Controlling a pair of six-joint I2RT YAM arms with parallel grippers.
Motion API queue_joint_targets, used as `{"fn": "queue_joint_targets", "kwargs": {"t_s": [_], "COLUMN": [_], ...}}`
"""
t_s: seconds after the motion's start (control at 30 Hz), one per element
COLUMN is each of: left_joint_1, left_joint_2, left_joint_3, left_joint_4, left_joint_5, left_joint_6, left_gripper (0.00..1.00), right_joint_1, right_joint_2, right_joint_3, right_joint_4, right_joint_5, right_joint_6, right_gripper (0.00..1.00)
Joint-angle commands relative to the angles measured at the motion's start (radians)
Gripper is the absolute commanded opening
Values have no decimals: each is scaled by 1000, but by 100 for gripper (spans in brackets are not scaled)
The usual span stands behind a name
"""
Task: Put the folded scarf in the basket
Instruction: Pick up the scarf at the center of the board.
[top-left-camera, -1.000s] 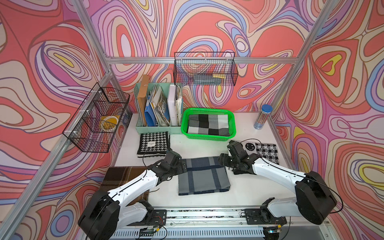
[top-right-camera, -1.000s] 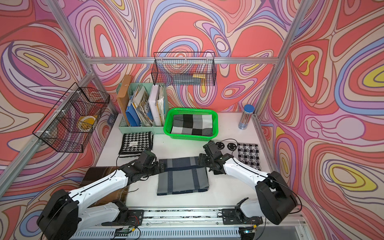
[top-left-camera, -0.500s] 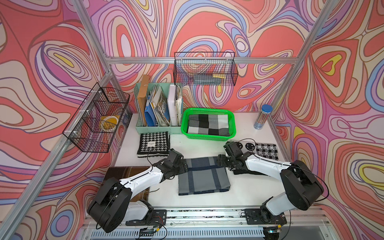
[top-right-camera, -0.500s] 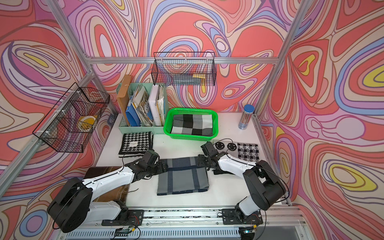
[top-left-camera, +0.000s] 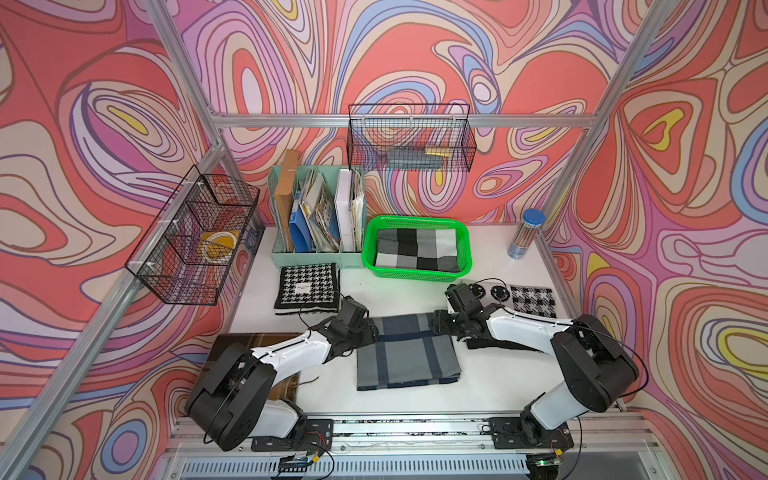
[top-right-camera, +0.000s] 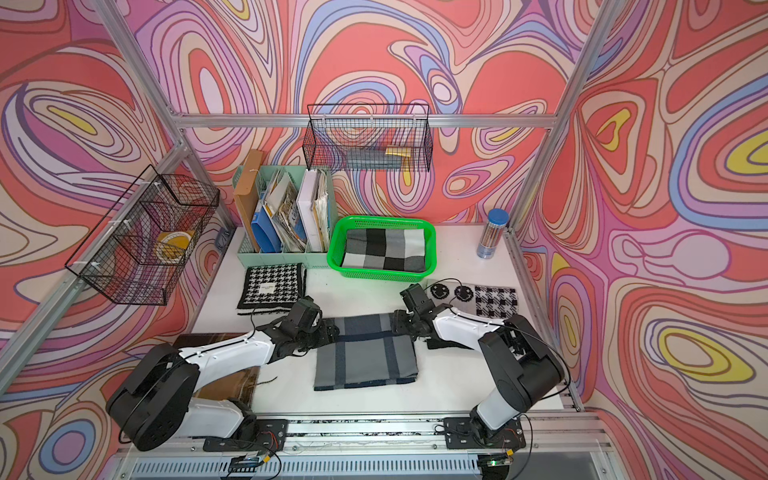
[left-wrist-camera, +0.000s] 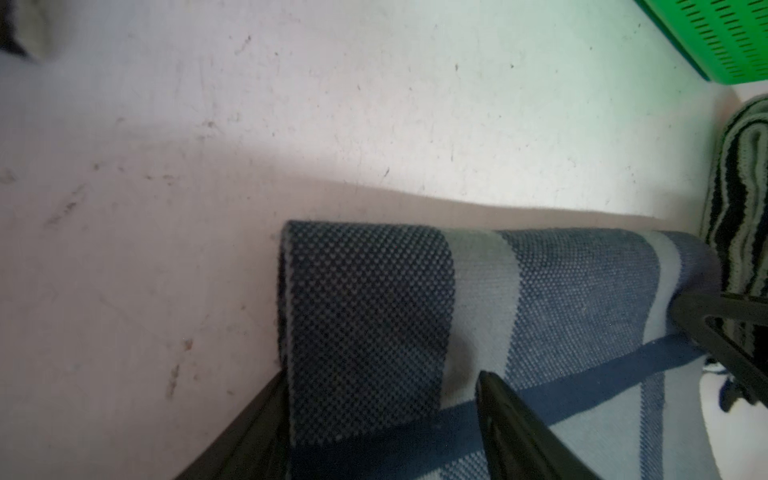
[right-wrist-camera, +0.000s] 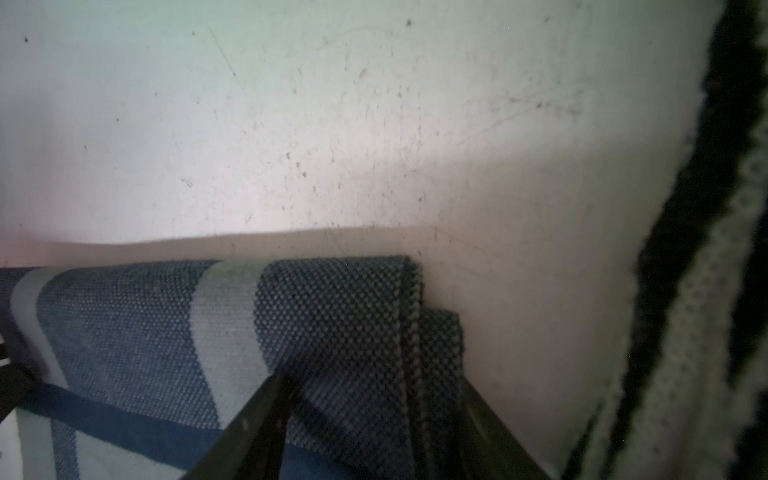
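The scarf (top-left-camera: 407, 353) is straddled at its corners nearest the basket (top-left-camera: 415, 275) by left pincer (left-wrist-camera: 382, 374) and right pincer (right-wrist-camera: 372, 380); grip cannot be told.

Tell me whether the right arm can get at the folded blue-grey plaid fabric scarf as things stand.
Probably yes. The right gripper straddles a far corner of the folded blue-grey plaid scarf on the white table; nothing blocks it. The black-and-white knitted cloth lies apart. Whether the jaws pinch yet is unclear.

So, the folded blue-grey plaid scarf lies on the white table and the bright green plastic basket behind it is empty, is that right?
No: the bright green plastic basket holds a folded grey checked cloth, as both top views show; the rest stands.
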Motion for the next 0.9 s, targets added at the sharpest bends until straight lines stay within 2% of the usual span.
{"fn": "queue_joint_targets", "kwargs": {"t_s": [0.0,0.07,0.13,0.2,0.3,0.33,0.37,0.53,0.87], "left_joint_1": [6,6,6,6,6,6,6,5,-20], "left_joint_2": [26,16,5,-10,-36,-47,-60,-185,-541], "left_joint_3": [-37,-37,-37,-37,-71,-72,-72,-119,-158], "left_joint_4": [-38,-38,-38,-40,-51,-50,-54,-58,-209], "left_joint_5": [33,38,40,38,39,50,65,126,130], "left_joint_6": [-16,-16,-13,-13,-13,-5,3,4,-37], "left_gripper": [69,66,59,44,25,14,2,0,0], "right_joint_1": [-5,-5,-5,-5,-5,-4,-4,18,83], "right_joint_2": [25,27,25,21,2,-12,-28,-155,-473], "right_joint_3": [-24,-25,-24,-19,-19,-21,-26,-80,-174], "right_joint_4": [27,32,37,38,43,46,51,59,20], "right_joint_5": [-32,-47,-55,-60,-82,-94,-107,-128,-114], "right_joint_6": [15,17,17,17,12,8,5,7,50], "right_gripper": [58,55,49,38,12,4,0,0,0]}}
